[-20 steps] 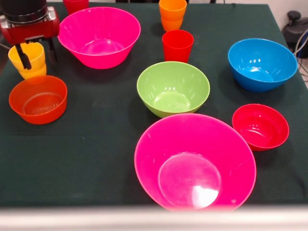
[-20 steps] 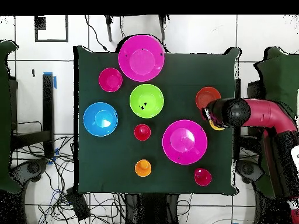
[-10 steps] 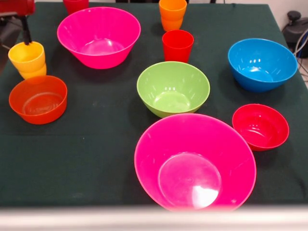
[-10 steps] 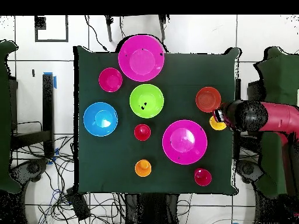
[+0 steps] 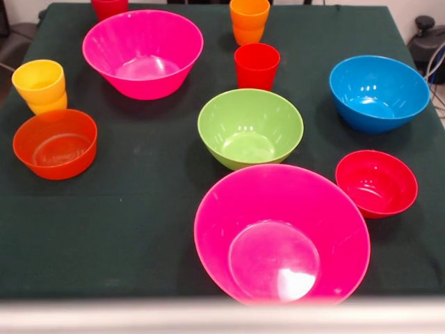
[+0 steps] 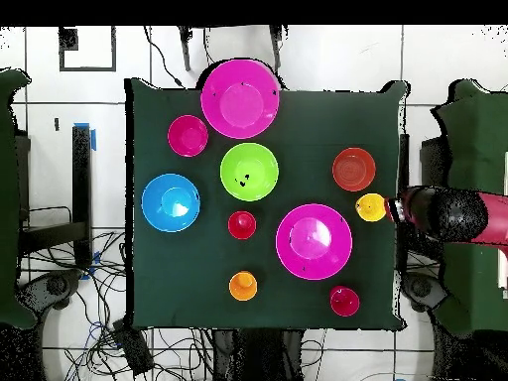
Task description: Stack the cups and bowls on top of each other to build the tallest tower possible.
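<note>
A glossy yellow plastic cup (image 5: 39, 85) stands at the bench's (image 5: 139, 209) left edge, behind the translucent orange bowl (image 5: 55, 143). The gripper (image 6: 402, 209) sits just off-bench; I cannot tell its fingers' state. Approach squarely, grip low, lift straight.

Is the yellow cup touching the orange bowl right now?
Apart. The overhead view shows dark cloth between the yellow cup and the orange bowl; in the front view they merely overlap.
</note>
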